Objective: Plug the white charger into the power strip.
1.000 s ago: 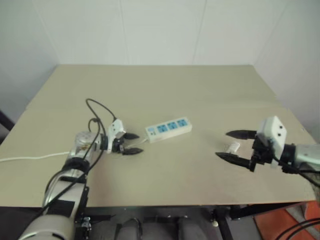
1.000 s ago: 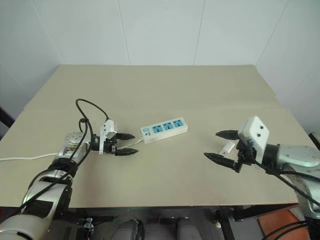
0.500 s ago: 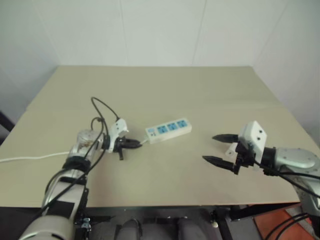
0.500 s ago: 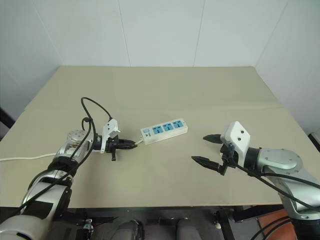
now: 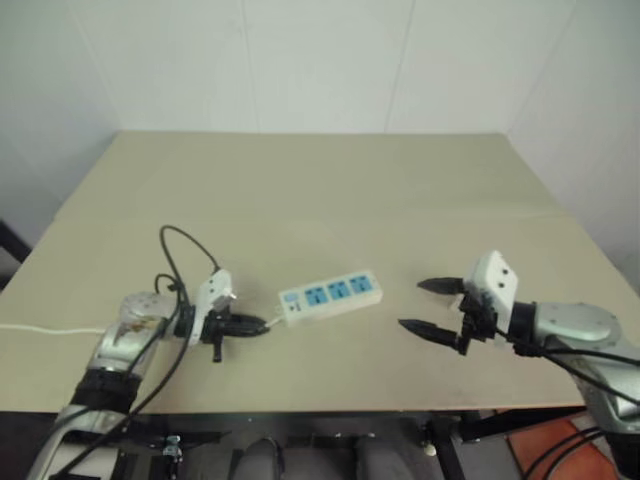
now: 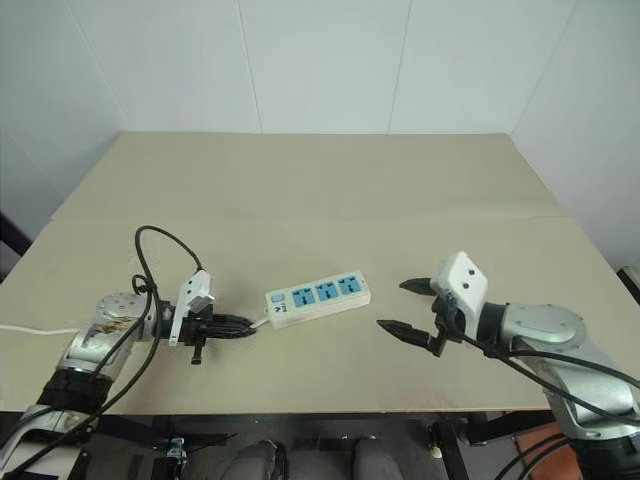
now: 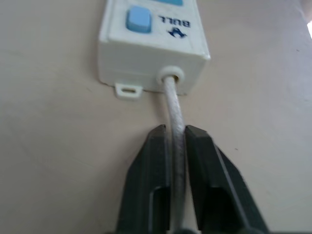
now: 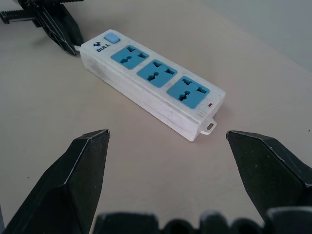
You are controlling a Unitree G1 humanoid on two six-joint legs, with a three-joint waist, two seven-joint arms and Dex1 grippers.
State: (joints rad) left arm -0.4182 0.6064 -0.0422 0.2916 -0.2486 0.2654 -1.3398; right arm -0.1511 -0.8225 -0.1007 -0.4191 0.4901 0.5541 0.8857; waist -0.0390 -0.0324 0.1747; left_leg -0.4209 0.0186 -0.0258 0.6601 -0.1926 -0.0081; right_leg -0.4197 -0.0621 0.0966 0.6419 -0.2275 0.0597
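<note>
Left eye view: the power strip [image 5: 331,295] lies slightly askew near the middle of the front part of the tan table [image 5: 330,190], three blue sockets facing up, its thin cord [image 5: 271,321] running off its left end into the left gripper [image 5: 248,325], whose black fingers are pinched together around it. To the right, well apart from the strip, the right gripper [image 5: 430,306] hovers with its fingers spread wide, nothing between them, pointing toward the strip. I cannot make out the white charger in these pictures. Right eye view: same layout, strip between the two grippers, the left one just beside the strip's switch end. Left wrist view: the two black fingers [image 7: 146,180] clamp the white cord just short of where it enters the strip's end wall, next to a small mounting tab; a blue switch and printed logo show on top. Right wrist view: the wide-apart fingers [image 8: 73,175] frame the strip's far end, which lies flat on the table, clear of both fingertips
</note>
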